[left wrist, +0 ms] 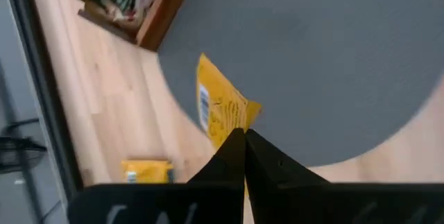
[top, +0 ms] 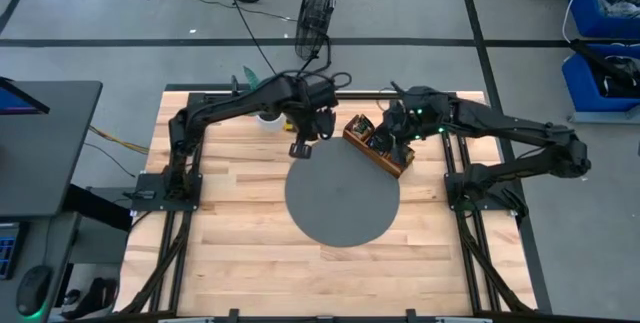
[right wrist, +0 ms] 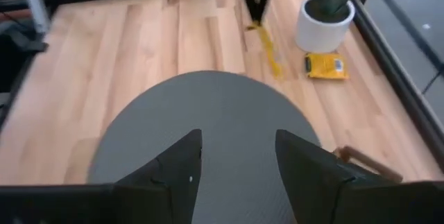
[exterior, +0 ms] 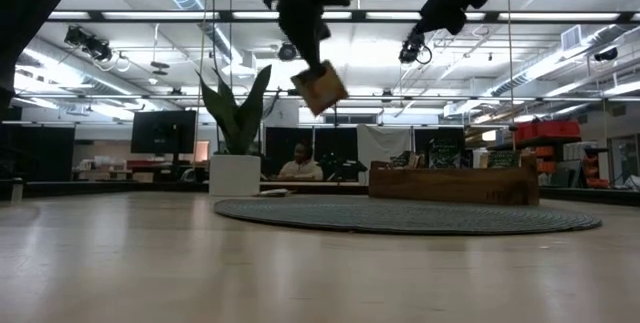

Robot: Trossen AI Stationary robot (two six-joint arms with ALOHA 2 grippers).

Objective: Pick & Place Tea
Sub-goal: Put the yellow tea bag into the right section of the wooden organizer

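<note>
Fig. Handling of the tea packet. My left gripper (left wrist: 243,137) hangs above the round grey mat's (top: 340,203) 10 o'clock edge, its fingers pressed together on one corner of a yellow tea packet (left wrist: 220,106). In the low view the packet (exterior: 320,88) dangles tilted, clear of the table (top: 230,253). I judge it light, thin and pliant, with a slick wrapper; a corner pinch lets it swing, so a grip nearer mid-edge would steady it. A second yellow packet (right wrist: 325,65) lies flat on the table just beside the white plant pot (right wrist: 325,24), at the mat's 11 o'clock. My right gripper (right wrist: 237,156) waits with fingers spread and empty over the wooden tea tray (top: 378,146) at 1 o'clock.
</note>
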